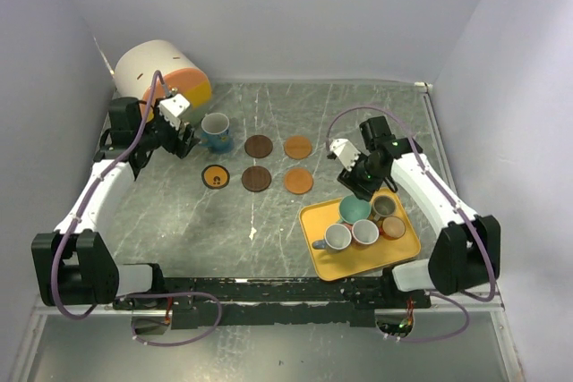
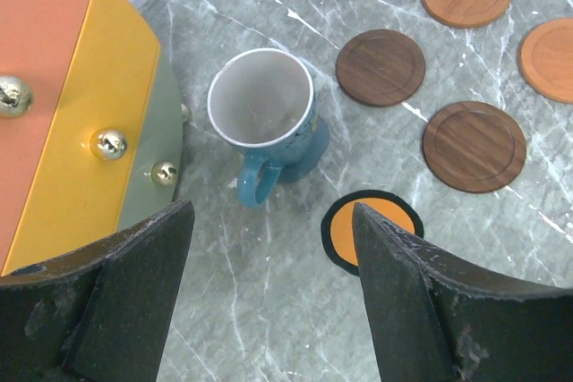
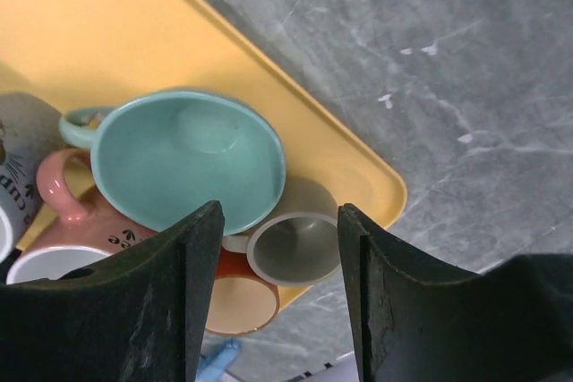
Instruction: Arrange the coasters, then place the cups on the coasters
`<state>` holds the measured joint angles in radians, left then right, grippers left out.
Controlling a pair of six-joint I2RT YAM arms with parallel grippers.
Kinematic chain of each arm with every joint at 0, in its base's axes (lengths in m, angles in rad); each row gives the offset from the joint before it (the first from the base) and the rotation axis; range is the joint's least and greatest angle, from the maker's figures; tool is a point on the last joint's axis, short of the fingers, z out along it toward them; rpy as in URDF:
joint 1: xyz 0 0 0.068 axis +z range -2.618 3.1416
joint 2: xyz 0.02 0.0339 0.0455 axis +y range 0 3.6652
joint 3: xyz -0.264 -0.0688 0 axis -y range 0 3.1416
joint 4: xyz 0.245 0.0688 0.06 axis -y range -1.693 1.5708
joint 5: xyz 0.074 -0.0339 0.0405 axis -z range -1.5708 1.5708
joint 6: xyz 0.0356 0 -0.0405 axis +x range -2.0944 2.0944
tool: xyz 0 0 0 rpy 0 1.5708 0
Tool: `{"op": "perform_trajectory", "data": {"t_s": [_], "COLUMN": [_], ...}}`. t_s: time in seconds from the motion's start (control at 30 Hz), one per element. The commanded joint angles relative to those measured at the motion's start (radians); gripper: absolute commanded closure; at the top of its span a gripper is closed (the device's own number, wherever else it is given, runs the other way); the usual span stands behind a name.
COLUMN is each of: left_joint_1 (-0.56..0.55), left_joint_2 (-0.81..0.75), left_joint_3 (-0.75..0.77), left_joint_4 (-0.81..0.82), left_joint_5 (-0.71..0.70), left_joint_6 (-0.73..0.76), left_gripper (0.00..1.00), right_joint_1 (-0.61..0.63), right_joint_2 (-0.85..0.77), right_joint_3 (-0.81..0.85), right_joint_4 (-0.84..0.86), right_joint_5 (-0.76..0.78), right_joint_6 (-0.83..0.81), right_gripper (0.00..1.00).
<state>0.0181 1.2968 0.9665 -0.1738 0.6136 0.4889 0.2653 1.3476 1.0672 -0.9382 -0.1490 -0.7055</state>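
Nearest the arm bases, a yellow rectangular plastic tray (image 1: 378,258) is seen on the grey marbled tabletop (image 1: 179,221), at the right. Five small handled mugs are crowded on it: a grey one (image 1: 337,237), a reddish-pink one (image 1: 364,233) and an orange one (image 1: 392,226) in the nearer row, with a teal one (image 1: 354,209) and an olive-brown one (image 1: 385,206) behind them. The right gripper (image 3: 277,212) is held over the teal and olive-brown mugs. Its fingers are spread and nothing is pinched between them.

Farther out, five thin round coasters are laid flat in two rows. An orange-yellow disc with a black rim (image 1: 216,177), a dark brown wooden disc (image 1: 256,178) and an orange wooden disc (image 1: 298,182) make up the nearer row. A second dark brown disc (image 1: 259,146) and a second orange disc (image 1: 297,147) lie behind.

To their left, a blue mug with a white inside (image 2: 261,109) is stood upright on a slate-blue disc (image 2: 318,140), of which only an edge is shown. The left gripper (image 2: 269,212) is found just beside this mug on its handle side, with its fingers wide apart and empty.

At the far left corner, a large white-and-orange cylinder (image 1: 157,69) is laid on its side.
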Motion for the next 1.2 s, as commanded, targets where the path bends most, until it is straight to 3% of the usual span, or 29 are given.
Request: {"op": "perform_trajectory", "data": {"t_s": [0.0,0.63,1.17], "left_joint_1": [0.007,0.006,0.006], "left_joint_2": [-0.044,-0.048,-0.041], "left_joint_3": [-0.027,-0.034,-0.029], "left_joint_4": [-0.027,-0.028,-0.035], "left_joint_5": [0.017,0.033,0.041], "left_joint_6": [0.003,0.005,0.014], "left_gripper": [0.18,0.17,0.17], "right_joint_1": [-0.001,0.0,0.0], "right_joint_2": [0.068,0.203,0.208], "right_joint_3": [0.038,-0.019,-0.022], "right_joint_4": [-0.063,0.048,0.063], "right_joint_5": [0.019,-0.037,-0.077], "right_joint_6": [-0.104,-0.095,-0.078], "right_gripper": [0.46,0.6,0.82]}}
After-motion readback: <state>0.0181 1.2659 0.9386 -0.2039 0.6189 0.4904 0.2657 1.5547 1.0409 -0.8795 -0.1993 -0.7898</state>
